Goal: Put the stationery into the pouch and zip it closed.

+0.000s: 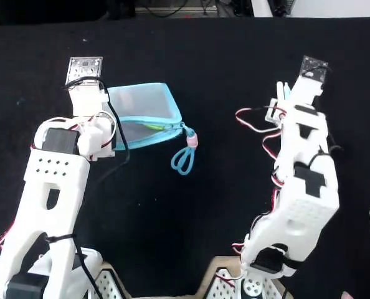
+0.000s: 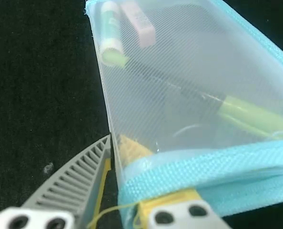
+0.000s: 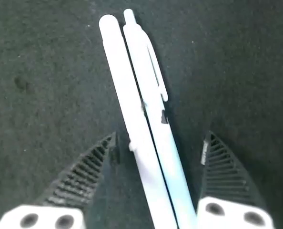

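Here, a see-through mesh pouch with teal trim lies on the black desk, in front of the left arm.
Inside show a glue stick, a pink eraser and a green pen. The left gripper has its jaws pinching the pouch's end; the long axis runs across the desk, zip pull toward the right arm. 2 white pens lie touching, parallel, between the spread jaws of the right gripper, pointing away from its arm.
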Motion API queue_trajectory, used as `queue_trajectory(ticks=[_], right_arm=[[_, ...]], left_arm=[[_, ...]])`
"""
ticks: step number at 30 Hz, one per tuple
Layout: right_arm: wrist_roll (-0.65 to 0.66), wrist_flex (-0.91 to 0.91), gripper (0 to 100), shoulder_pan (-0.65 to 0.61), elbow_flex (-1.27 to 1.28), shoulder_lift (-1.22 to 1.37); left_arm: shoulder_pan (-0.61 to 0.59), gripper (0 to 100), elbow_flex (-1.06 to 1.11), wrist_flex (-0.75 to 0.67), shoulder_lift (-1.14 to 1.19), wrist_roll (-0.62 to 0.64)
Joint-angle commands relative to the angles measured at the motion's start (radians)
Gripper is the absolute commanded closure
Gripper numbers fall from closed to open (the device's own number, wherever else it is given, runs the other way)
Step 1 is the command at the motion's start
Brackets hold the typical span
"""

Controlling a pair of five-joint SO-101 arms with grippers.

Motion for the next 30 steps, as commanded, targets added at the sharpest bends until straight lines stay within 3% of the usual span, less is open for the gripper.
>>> queue_trajectory(ticks=[1, 4, 11, 22, 26, 30], right_arm=[[0.011, 0.072, 73.7, 0.008, -0.111, 0.019], [0.011, 0.135, 76.2, 0.008, -0.176, 0.061], [0.011, 0.272, 99.0, 0.012, -0.351, 0.177], [0.011, 0.574, 98.8, 0.002, -0.437, 0.113], [0.012, 0.586, 98.8, -0.026, -0.295, -0.025], [0.100, 0.574, 98.8, -0.121, -0.071, -0.222]], left_arm=[[0.002, 97, 0.050, 0.000, 0.021, 0.014], [0.002, 97, 0.050, 0.000, 0.021, 0.014], [0.002, 97, 0.050, 0.000, 0.018, 0.014], [0.002, 97, 0.050, 0.000, 0.020, 0.014], [0.002, 97, 0.054, -0.015, 0.021, 0.014], [0.002, 97, 0.099, -0.075, 0.015, 0.014]])
